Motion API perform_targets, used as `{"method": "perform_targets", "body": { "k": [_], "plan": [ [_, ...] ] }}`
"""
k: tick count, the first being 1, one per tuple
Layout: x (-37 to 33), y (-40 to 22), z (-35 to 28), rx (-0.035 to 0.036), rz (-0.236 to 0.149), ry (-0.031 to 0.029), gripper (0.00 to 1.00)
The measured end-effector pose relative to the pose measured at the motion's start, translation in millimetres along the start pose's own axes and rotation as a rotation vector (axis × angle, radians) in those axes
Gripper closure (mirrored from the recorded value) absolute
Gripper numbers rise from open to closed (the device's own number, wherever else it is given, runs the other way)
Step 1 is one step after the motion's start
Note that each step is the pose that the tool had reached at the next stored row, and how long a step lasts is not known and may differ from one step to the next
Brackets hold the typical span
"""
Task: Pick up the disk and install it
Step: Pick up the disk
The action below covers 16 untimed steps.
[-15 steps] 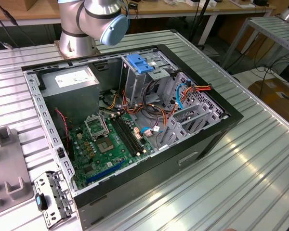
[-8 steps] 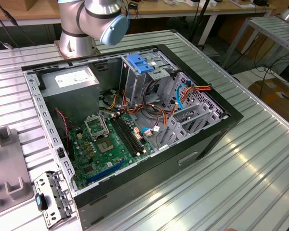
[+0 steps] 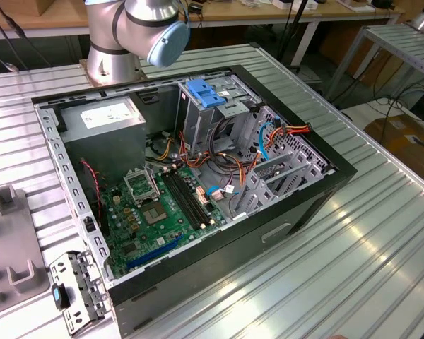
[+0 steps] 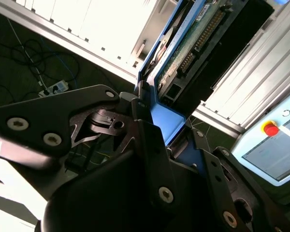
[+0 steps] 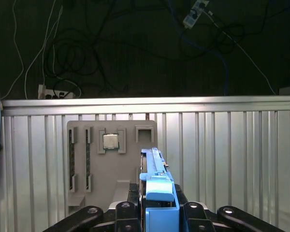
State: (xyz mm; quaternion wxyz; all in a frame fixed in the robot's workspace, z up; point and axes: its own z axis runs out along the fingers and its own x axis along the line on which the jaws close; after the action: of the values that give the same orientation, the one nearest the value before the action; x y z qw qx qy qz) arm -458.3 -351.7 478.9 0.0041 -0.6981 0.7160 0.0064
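Disk (image 5: 153,166), gripped edge-on, juts lengthwise from claw (image 5: 159,217).

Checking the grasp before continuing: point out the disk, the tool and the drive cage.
disk (image 5: 155,170): first wrist view, blue side rail.
tool (image 5: 158,205): first wrist view, midway between fingertips.
drive cage (image 3: 205,94): exterior view, blue plastic top.

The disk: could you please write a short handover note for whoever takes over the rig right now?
Claw: shut on the disk, which it holds edge-on.
Disk: off the table, with the grey tray beyond it in the first wrist view.
Done: pick-up.
Left: installing. The case lies open in the exterior view, and the disk is not in it yet.
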Motion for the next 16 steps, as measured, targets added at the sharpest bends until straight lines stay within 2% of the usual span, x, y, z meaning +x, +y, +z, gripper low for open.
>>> {"method": "perform_targets", "body": {
  "k": [5, 10, 16],
  "plan": [
    [0.0, -0.5, -0.5, 0.0, 0.0, 0.0, 0.63],
    [-0.2, -0.5, -11.3, -0.0001, 0.0, 0.0, 0.63],
    [-0.3, -3.4, -13.0, -0.0011, 0.0, 0.0, 0.63]
  ]
}}
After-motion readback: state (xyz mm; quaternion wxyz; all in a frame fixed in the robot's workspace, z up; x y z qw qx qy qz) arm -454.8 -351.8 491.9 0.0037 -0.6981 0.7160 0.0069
